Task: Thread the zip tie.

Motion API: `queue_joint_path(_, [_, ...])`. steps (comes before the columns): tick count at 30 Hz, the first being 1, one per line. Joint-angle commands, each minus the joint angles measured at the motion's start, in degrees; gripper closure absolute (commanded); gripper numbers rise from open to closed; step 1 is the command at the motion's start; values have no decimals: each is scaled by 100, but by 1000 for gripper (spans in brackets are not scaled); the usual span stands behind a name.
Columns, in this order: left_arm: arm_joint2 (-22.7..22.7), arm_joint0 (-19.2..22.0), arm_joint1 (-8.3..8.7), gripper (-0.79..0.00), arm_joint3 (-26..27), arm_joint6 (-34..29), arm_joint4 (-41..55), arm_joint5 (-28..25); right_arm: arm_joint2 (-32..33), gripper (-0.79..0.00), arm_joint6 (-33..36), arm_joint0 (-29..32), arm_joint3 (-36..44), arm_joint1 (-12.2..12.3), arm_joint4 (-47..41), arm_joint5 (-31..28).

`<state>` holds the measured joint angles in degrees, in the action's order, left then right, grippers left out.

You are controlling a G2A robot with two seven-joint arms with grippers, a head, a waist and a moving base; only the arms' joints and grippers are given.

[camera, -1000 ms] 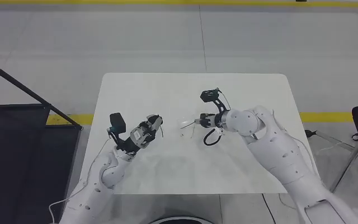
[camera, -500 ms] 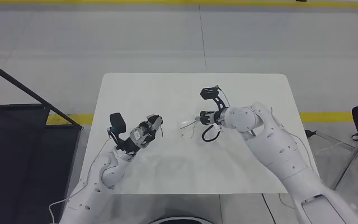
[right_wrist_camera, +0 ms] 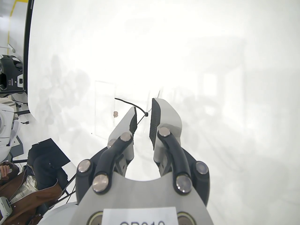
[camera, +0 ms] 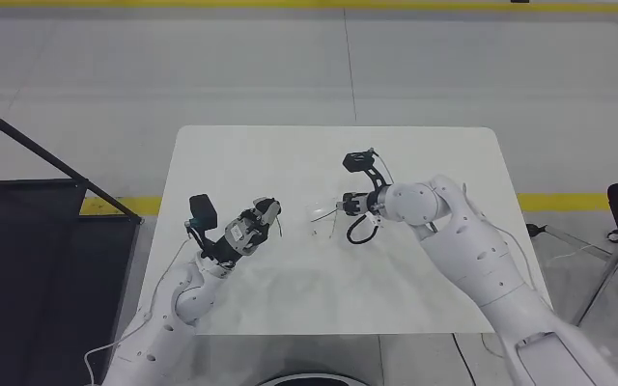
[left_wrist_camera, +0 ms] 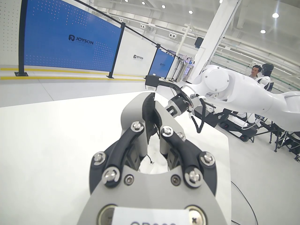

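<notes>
zip tie (right_wrist_camera: pixel 146 114): strap end runs behind a finger (right_wrist_camera: pixel 124 125) of the right gripper (right_wrist_camera: pixel 144 105), can't tell if they touch. From the top view it's a faint sliver. Pinkish speck (right_wrist_camera: pixel 115 114) on clear sheet (right_wrist_camera: pixel 104 94), too small to ID.

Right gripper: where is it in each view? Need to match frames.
Top view: right gripper near the middle of the white table, ending the arm that enters from lower right.
Left wrist view: right gripper just beyond the jaws of the left gripper, above the table.
Right wrist view: right gripper in the foreground, jaws apart, head of the zip tie between them.
Shared landmark: the white table.
</notes>
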<state>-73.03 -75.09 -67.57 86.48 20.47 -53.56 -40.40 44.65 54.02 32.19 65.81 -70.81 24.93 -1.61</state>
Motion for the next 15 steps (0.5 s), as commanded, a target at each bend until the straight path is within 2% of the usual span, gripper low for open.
queue_joint_path(1, [0, 0, 0, 0, 0, 0, 0, 0, -3, -160, 1, -10, -32, -12, 0, -12])
queue_joint_path(10, [0, 0, 0, 0, 0, 0, 0, 0, 15, 0, 20, -40, -128, -63, -6, -61])
queue_joint_path(15, [0, 0, 0, 0, 0, 0, 0, 0, 157, 0, -138, 25, -59, -44, -10, -103])
